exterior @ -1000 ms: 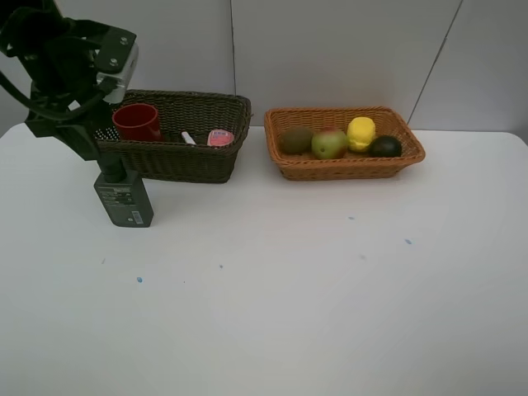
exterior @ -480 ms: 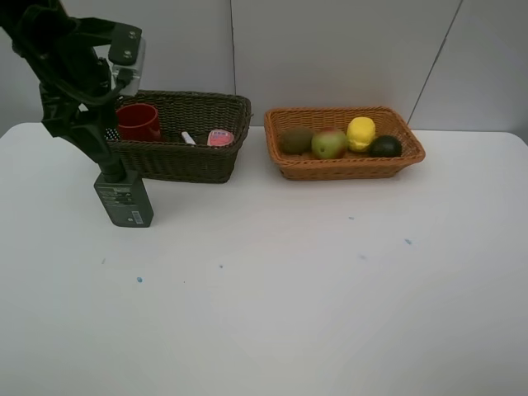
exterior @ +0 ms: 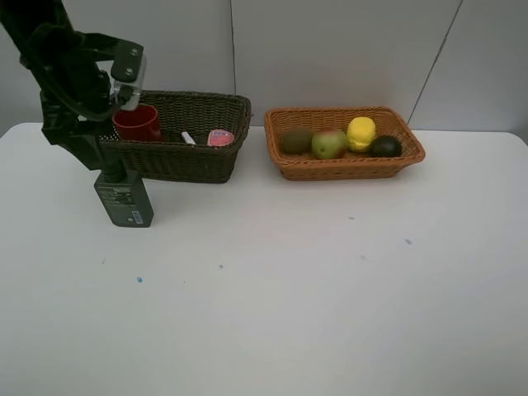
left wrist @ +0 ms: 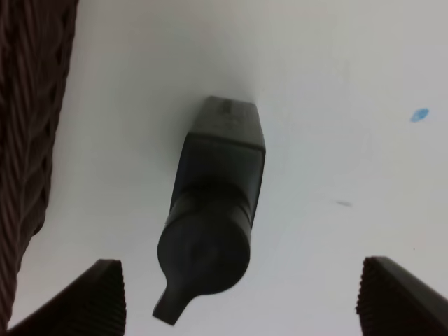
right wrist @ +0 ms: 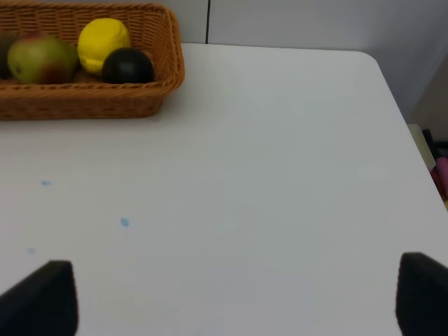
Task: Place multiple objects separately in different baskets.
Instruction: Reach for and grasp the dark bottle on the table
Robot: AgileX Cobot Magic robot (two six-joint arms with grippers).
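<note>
Dark green pump bottle stands upright on white table, just outside the dark brown basket at its 7 o'clock corner. Left gripper hangs above it, jaws spread, holding nothing. Right gripper released over bare table with blue specks. Grey panel wall behind.

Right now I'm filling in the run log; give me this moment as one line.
left gripper: open above pump bottle | bottle: upright on table, outside dark basket | right gripper: open, empty
</note>
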